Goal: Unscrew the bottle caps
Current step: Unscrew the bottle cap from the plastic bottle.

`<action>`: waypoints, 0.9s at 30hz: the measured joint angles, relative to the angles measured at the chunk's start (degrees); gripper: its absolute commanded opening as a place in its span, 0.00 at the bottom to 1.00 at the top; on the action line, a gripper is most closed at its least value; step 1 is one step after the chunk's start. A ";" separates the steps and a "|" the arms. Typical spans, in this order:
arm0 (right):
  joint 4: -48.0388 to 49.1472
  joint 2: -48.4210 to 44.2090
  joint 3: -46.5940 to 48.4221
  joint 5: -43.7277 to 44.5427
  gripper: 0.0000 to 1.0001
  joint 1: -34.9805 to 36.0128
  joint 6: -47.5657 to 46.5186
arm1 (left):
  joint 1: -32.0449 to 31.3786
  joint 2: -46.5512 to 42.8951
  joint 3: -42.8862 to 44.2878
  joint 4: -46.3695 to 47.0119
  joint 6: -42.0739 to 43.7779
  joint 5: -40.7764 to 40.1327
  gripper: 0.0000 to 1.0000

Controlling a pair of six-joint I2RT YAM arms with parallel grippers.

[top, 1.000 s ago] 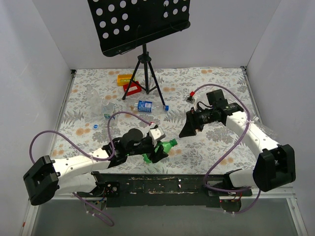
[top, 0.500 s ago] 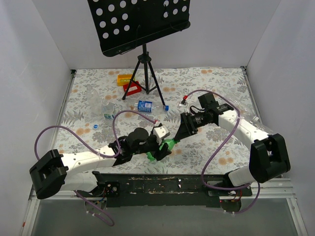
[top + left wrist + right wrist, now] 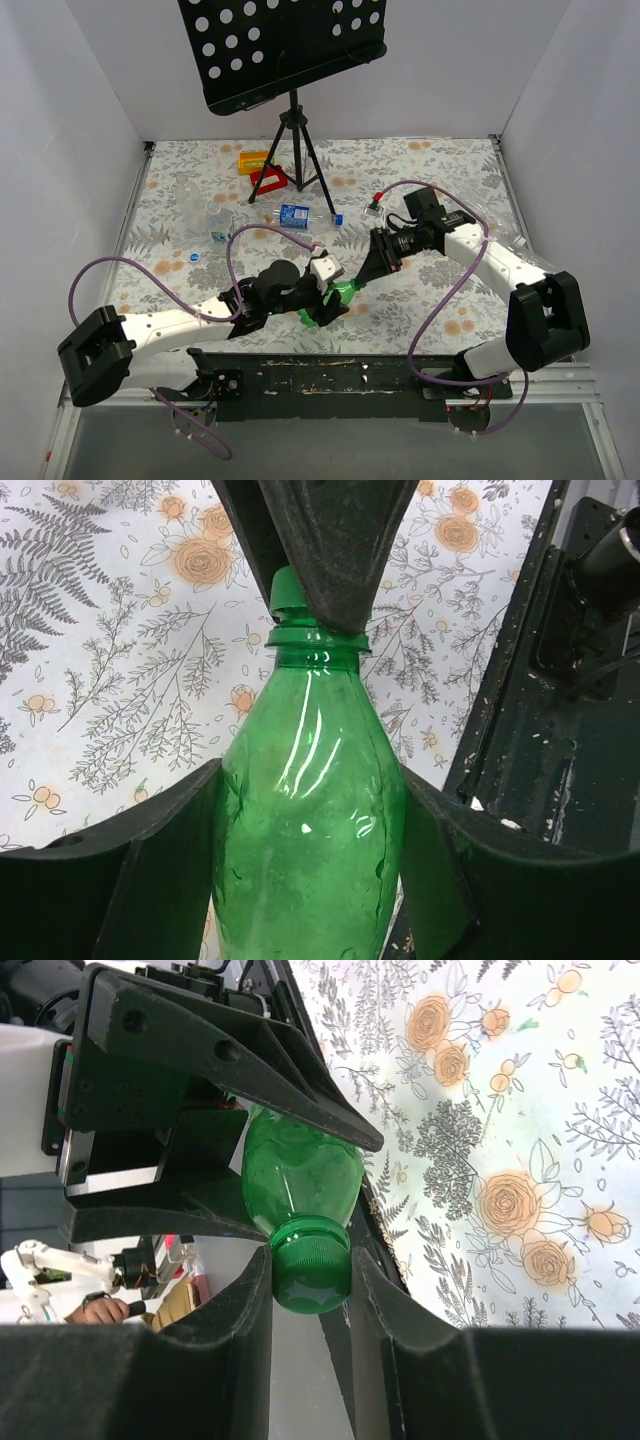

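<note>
Right gripper (image 3: 312,1260) pinches one cap (image 3: 311,1282) on one bottle (image 3: 310,810).

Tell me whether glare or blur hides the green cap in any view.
Left wrist: sharp; small white glints on the green bottle, cap half covered by a black finger. Right wrist: cap crisp in the right gripper, tablecloth bright. Top: evenly lit, cap too small to judge.

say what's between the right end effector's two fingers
The green cap of the green bottle, pinched by the right end effector; the right wrist view shows it plainly.
</note>
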 measured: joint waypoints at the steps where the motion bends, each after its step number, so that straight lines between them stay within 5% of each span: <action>1: -0.17 0.00 0.00 -0.46 0.03 0.02 -0.76 | 0.02 -0.52 -0.39 0.24 -0.28 0.39 0.11; 5: -4.22 0.00 1.66 -2.36 0.01 1.09 -8.81 | 2.54 -3.63 -2.05 0.68 -2.54 5.64 0.11; 14: -14.56 -1.97 11.45 -0.74 0.01 9.86 -48.15 | 14.19 -6.73 -4.09 3.34 -12.20 29.79 0.11; 22: -8.61 -13.49 6.82 8.20 0.01 14.73 -64.43 | 18.93 -5.81 -4.24 7.37 -15.74 41.03 0.11; 27: -7.96 -12.94 4.74 11.89 0.01 13.68 -65.48 | 20.02 -5.86 -4.37 5.77 -12.87 41.81 0.10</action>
